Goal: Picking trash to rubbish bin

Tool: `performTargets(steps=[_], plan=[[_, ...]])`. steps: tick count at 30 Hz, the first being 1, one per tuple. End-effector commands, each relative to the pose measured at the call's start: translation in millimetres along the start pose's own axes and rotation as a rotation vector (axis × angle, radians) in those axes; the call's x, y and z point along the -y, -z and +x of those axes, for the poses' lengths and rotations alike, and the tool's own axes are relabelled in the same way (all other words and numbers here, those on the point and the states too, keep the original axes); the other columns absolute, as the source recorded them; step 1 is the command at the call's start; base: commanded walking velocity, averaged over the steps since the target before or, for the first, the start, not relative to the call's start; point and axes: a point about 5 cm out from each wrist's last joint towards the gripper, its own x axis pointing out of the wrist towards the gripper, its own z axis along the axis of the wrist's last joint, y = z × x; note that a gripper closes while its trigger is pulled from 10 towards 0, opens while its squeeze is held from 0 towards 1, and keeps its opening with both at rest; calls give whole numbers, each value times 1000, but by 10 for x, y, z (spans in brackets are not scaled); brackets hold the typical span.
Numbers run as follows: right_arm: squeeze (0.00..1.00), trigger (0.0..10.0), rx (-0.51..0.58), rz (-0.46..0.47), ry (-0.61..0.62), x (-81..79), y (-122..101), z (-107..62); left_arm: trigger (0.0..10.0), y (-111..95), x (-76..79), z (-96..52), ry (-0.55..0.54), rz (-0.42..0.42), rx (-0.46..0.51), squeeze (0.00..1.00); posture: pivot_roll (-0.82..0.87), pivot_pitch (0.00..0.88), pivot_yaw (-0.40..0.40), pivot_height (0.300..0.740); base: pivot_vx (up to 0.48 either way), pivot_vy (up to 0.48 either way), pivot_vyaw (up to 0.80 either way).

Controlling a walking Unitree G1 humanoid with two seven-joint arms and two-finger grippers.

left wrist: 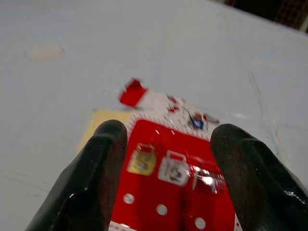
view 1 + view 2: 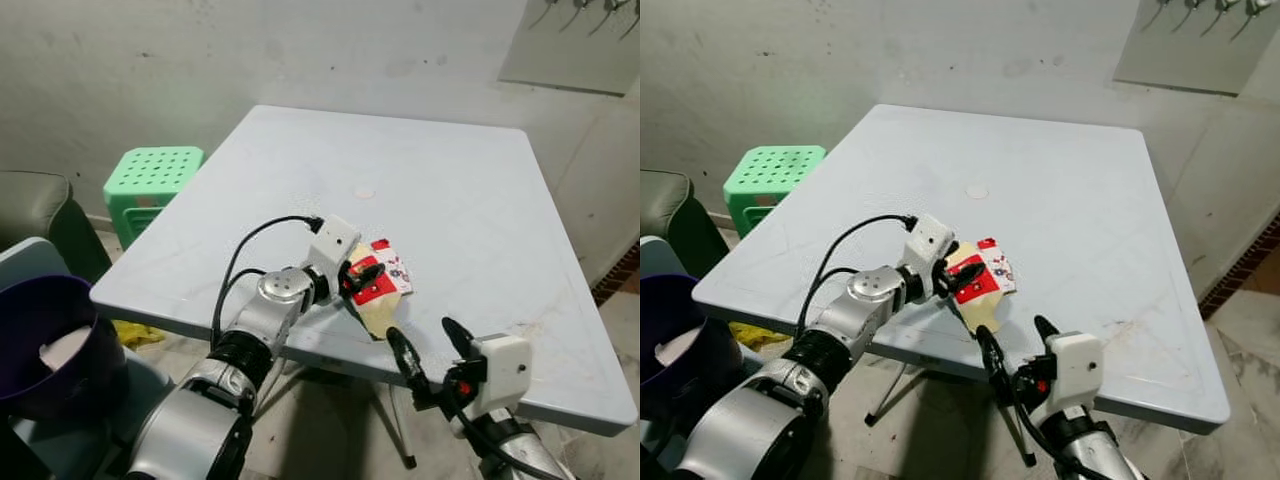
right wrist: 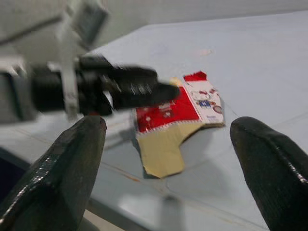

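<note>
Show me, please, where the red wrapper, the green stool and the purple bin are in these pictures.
red wrapper [image 2: 378, 288]: left eye view, on its red printed face.
green stool [image 2: 155, 172]: left eye view, on its perforated seat.
purple bin [image 2: 25, 305]: left eye view, on its inner wall.

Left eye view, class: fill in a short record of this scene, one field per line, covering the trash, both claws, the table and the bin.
trash: flattened red and white carton lying near the table's front edge
left claw: open, fingers straddling the carton
right claw: open, below the front edge, off the carton
table: pale grey top
bin: dark purple bin at the robot's left
</note>
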Motion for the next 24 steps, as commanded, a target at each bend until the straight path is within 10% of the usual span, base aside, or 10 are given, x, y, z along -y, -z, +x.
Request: performTargets(steps=[1, 13, 24], plan=[[0, 10000, 8, 9, -2, -30, -42, -8, 10000, -57, -12, 16, 2, 34, 3, 0, -311, 85, 55, 740, 0, 0, 0], [0, 10000, 36, 50, 51, -59, -228, -95, 10000, 180, 128, 38, 69, 52, -132, 0, -350, 122, 83, 740, 0, 0, 0], [0, 10000, 41, 51, 3, -19, -290, 36, 10000, 226, -58, -85, 25, 41, -129, 0, -273, 94, 66, 740, 0, 0, 0]])
